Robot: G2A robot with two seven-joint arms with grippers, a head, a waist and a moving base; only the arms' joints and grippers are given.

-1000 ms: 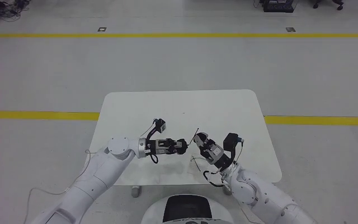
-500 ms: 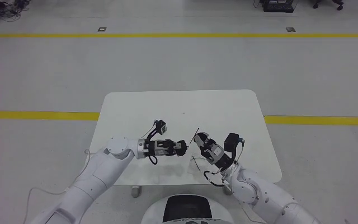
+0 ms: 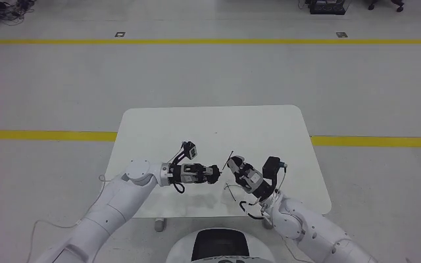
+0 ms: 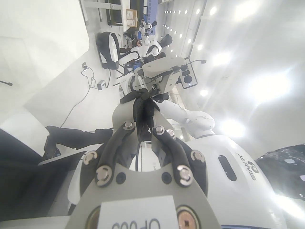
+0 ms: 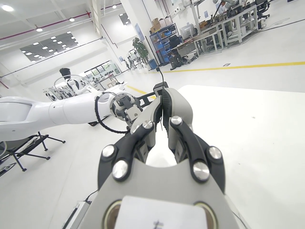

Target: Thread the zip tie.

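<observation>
The zip tie (image 5: 162, 78) is a thin black strip, and my right gripper (image 5: 162, 95) is shut on it. Its long part sticks out past the fingertips, and a short end is between the fingers. In the top view the zip tie (image 3: 228, 160) rises slantwise from the right gripper (image 3: 231, 166) above the near part of the white table (image 3: 263, 131). My left gripper (image 3: 216, 173) is just beside it, tip to tip. In the left wrist view the left gripper (image 4: 143, 97) is shut on a thin black strand (image 4: 139, 137) of the tie, right in front of the right gripper's fingers (image 4: 164, 69).
Both grippers hover over the table's near middle, close to the front edge (image 3: 217, 215). The bare tabletop stretches behind and to both sides. A yellow floor line (image 3: 52, 135) runs past the table.
My left gripper has crept slightly away from the right gripper and towards the table's near edge. The right gripper has held its place with the tie.
</observation>
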